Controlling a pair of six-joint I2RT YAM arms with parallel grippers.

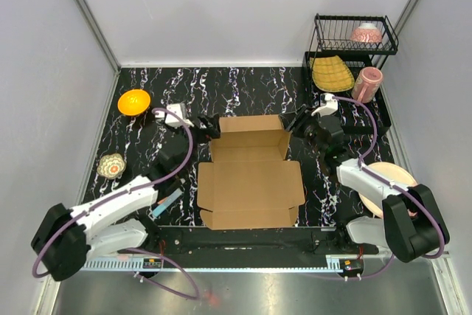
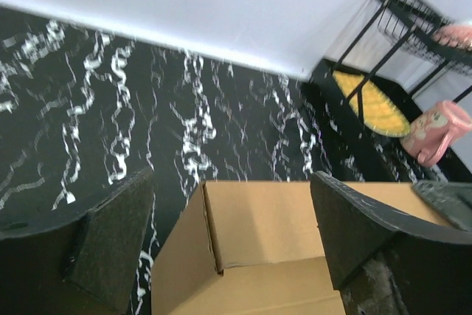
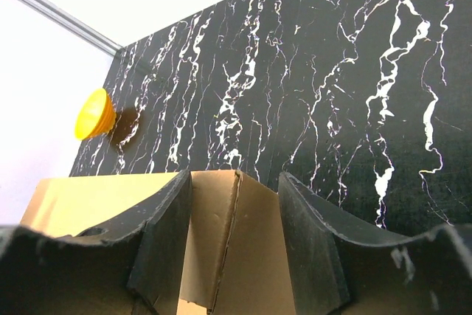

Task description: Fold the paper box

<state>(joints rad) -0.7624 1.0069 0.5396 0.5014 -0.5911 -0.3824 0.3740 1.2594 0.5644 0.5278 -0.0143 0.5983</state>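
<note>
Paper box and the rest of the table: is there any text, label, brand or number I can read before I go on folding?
paper box: no print in any view.
small tags on the front rail: too small to read.
Nothing else shows legible text.

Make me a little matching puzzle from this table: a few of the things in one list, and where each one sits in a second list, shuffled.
Things:
1. paper box
2. orange bowl
3. pink mug
4. pink bowl

Places:
A. in the top basket of the black rack
B. at the far left of the table
C. in the middle of the table
D. in the rack's lower tray, beside the yellow dish

Pairs: 1-C, 2-B, 3-D, 4-A.
</note>
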